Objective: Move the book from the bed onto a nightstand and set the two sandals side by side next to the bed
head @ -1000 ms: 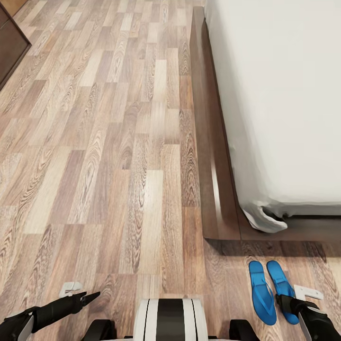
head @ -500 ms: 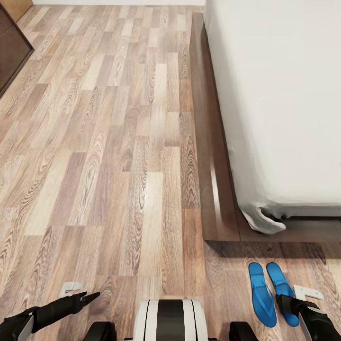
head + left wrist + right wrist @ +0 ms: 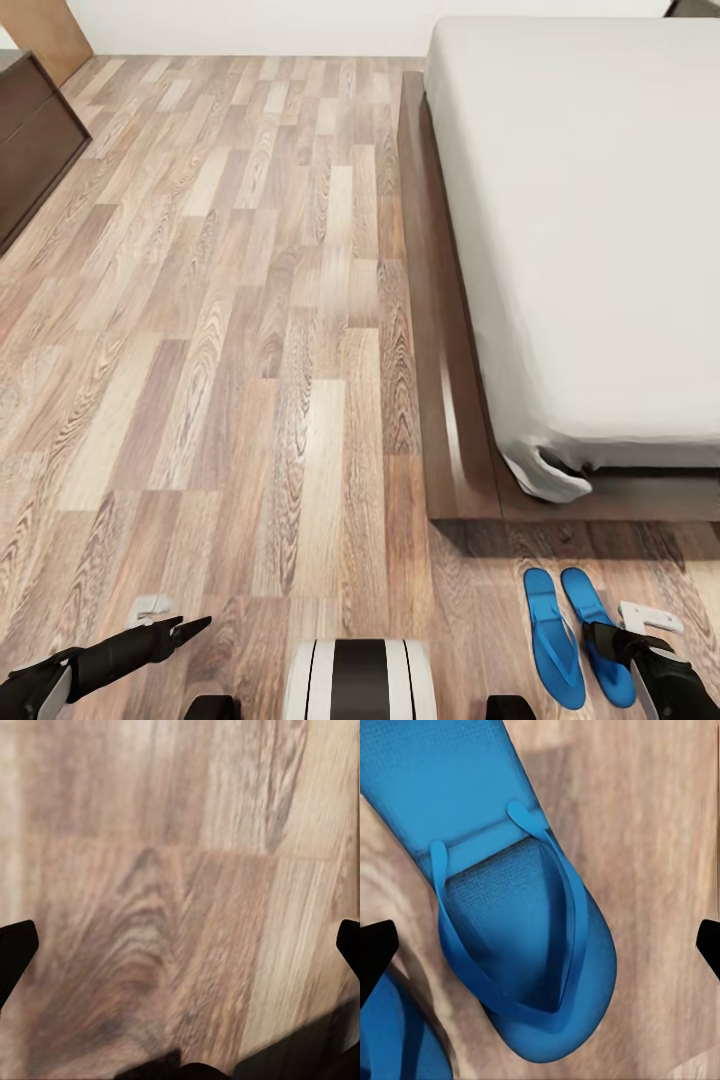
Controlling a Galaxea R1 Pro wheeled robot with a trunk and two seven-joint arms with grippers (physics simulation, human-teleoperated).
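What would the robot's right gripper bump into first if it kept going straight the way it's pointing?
Most likely a blue sandal. The right wrist view looks along the right gripper, and that sandal lies straight ahead on the wood floor, strap up. The fingers are spread wide with nothing between them. How far off it is isn't clear.

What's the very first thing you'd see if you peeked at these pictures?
The two bright blue sandals jump out first, lying side by side on the wood-plank floor just past the foot corner of the bed. Next comes the bed itself, wide and off-white on a dark brown frame. The right gripper hovers right over one sandal, fingers spread.
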